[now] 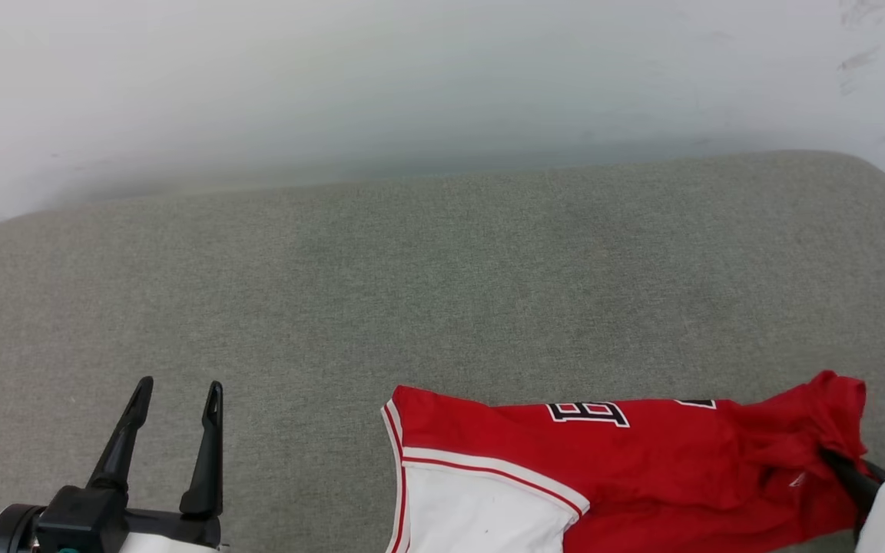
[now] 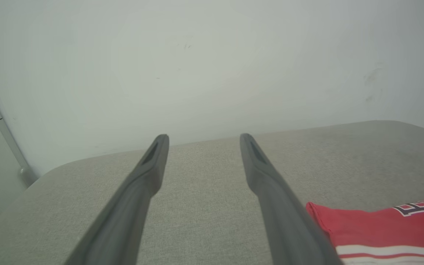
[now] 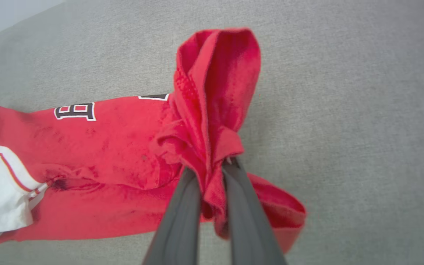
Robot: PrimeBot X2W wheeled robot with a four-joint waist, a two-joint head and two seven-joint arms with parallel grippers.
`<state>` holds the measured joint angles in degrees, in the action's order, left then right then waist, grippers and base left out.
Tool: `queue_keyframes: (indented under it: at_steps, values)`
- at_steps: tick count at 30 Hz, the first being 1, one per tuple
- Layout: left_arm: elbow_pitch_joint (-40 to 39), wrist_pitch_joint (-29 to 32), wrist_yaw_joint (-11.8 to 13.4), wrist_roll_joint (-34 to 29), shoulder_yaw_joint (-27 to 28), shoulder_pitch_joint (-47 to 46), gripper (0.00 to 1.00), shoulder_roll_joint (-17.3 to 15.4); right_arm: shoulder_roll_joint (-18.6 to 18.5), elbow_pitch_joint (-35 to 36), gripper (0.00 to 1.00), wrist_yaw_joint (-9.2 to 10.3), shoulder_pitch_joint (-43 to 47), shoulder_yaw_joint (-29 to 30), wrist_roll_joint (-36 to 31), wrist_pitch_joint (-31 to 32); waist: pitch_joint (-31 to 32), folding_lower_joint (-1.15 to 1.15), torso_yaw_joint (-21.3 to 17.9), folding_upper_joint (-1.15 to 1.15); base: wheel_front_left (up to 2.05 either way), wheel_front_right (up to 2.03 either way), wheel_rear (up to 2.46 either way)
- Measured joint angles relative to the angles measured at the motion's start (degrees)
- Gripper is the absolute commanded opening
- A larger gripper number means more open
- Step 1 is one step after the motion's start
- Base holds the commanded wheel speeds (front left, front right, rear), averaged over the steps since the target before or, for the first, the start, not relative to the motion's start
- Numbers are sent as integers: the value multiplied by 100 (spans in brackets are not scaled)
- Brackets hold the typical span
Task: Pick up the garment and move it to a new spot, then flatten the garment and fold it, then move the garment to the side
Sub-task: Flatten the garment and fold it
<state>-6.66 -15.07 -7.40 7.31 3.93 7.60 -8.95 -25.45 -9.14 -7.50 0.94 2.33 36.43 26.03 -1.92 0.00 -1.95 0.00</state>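
Right wrist view: bunched garment between clamped jaws of right tool

The left gripper hangs with its two long dark fingers spread wide and nothing between them, pointing across a grey fabric surface toward a pale wall. At the lower right, the garment lies on that surface, red with white and red stripes and a black, white-outlined character. Its near corner sits well clear of the right-hand finger, with bare grey surface between.
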Motion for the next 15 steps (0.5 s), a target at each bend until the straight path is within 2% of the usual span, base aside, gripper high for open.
queue_keyframes:
  at_steps: [10, 15]
  values:
    - [5, 0, 0, 51, -60, 136, 100, -5, 980, 1411, 0, 0, 367, -312, 358, 1042, 96, 0, 181, 0, 0, 0, 0]
    - [27, 0, 0, 53, -87, 136, 100, -3, 1727, 1719, 0, 1, 366, -554, 559, 1337, 116, 0, 297, 0, 0, 0, 0]
